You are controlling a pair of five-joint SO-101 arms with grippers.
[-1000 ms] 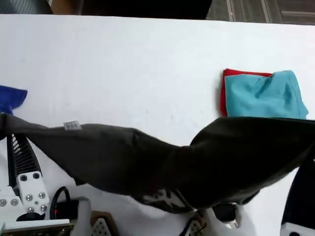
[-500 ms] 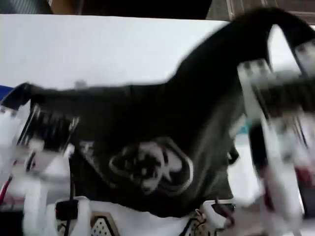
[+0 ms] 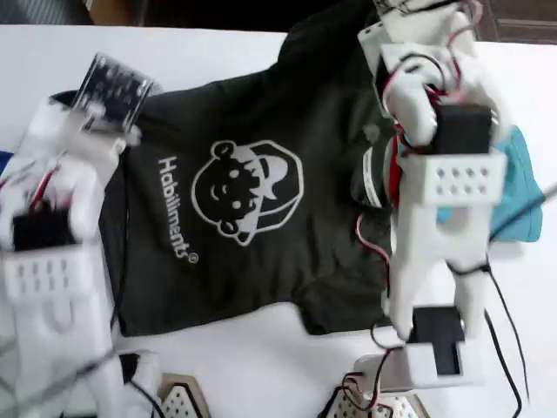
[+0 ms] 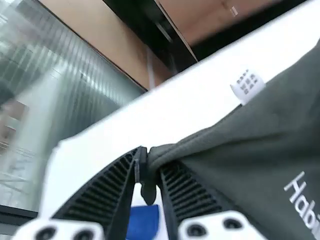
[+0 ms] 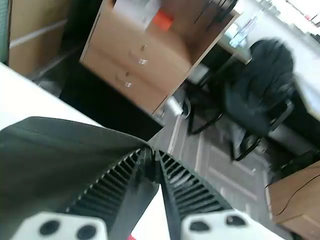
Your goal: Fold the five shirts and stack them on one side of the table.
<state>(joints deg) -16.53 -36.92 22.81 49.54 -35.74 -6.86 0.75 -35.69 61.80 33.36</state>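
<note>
Left gripper (image 4: pixel 147 172) and right gripper (image 5: pixel 152 167) each clamp an edge of the dark printed shirt (image 3: pixel 252 235), spread print-up on the surface (image 3: pixel 218 61) beneath them; I'd lower both evenly, taut, before releasing, avoiding wrinkles.

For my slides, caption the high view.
Left hand and right hand hold the dark shirt spread print-up over the white table.

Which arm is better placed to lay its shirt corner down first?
Left, probably: the left gripper pinches the dark shirt over bare table; the right gripper holds its corner at the far edge.
</note>
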